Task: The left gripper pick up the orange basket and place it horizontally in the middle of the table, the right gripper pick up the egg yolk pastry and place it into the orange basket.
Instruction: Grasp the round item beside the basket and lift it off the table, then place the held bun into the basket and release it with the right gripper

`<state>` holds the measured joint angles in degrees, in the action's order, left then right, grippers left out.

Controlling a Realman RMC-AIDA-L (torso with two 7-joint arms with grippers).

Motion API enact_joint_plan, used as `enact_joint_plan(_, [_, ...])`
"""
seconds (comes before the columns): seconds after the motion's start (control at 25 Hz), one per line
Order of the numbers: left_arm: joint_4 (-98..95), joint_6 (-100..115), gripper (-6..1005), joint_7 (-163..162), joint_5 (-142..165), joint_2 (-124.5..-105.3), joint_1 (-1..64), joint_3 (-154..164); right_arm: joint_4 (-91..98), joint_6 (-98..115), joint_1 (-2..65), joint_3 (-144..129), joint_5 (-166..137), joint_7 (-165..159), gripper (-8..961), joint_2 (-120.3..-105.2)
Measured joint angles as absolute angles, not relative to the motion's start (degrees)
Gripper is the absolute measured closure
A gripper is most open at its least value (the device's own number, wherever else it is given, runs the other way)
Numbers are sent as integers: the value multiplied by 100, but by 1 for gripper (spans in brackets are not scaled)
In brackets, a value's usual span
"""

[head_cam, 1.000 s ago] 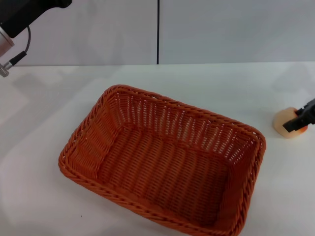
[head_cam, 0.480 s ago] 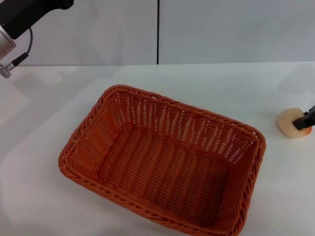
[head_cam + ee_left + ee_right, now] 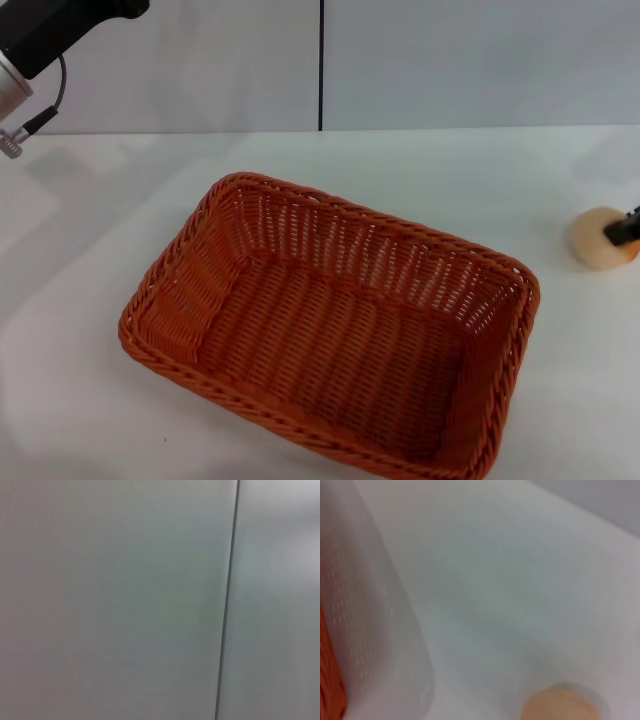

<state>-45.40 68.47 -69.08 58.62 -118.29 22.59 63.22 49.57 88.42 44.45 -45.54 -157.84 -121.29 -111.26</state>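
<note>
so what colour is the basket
Orange-brown woven wicker basket, clearest in the head view.

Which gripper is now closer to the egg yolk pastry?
Right. The right gripper touches the egg yolk pastry at the table's right edge; the left gripper hangs far away, upper left.

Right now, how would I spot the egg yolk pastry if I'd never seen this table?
Start at the orange basket in the middle of the white table. Look past its right end toward the table's right edge: the egg yolk pastry sits there, touched by the right gripper. It is the only small, round, cream-coloured thing.
</note>
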Motion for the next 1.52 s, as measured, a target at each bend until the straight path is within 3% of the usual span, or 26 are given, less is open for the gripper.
enact_joint_plan(0.36, [-4542,6847,321,-6915,5860,-11830,2259,6333,6096,9374,4088,-4336,-14616,-12104,856,-11109])
enact_joint_plan(0.48, [-4544,6868,321,-6933,5858,-11830,2259,6328,6851,9561,3858,-4330,-13765,-12125,871,-11205])
enact_joint_plan(0.6, [-4544,6888,321,-6949,5856,-11836,2259,6325,7566,9817,3645,-4438,-12500,-12084,886,-11400])
enact_joint_plan(0.68, [-4544,6888,320,-6949,5856,-11836,2259,6325,7639,9895,3636,-4482,-12261,-12060,897,-11428])
enact_joint_plan(1.16, [-4362,7018,320,-6926,5705,-11840,2251,6342,6547,10201,4314,-5441,-11333,-11736,909,-11594])
enact_joint_plan(1.52, [-4308,7071,321,-6910,5643,-11821,2256,6319,5648,10295,4678,-6007,-11840,-11886,914,-11533])
